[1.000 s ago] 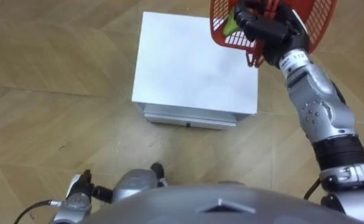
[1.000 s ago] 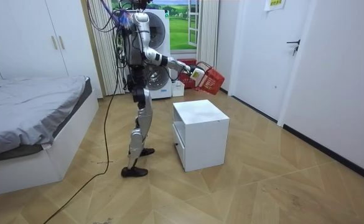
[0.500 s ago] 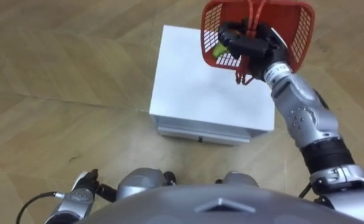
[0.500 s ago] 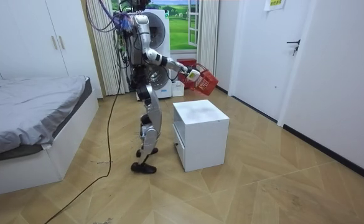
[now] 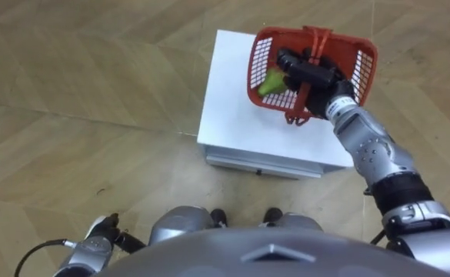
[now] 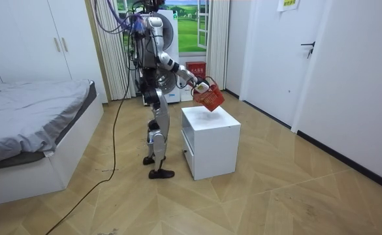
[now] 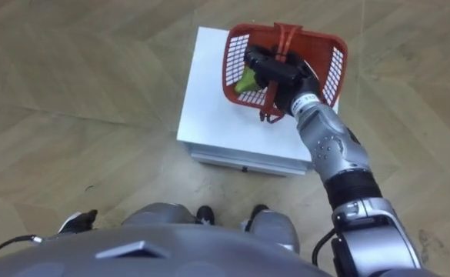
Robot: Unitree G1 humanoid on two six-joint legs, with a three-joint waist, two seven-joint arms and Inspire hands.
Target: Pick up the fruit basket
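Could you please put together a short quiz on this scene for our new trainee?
1. Which hand grips the red fruit basket by its handles?
2. True or false: the white cabinet stands below the basket.
3. The fruit in the basket looks: A red, B green, C purple.
Key: 1 the right hand; 2 true; 3 B.
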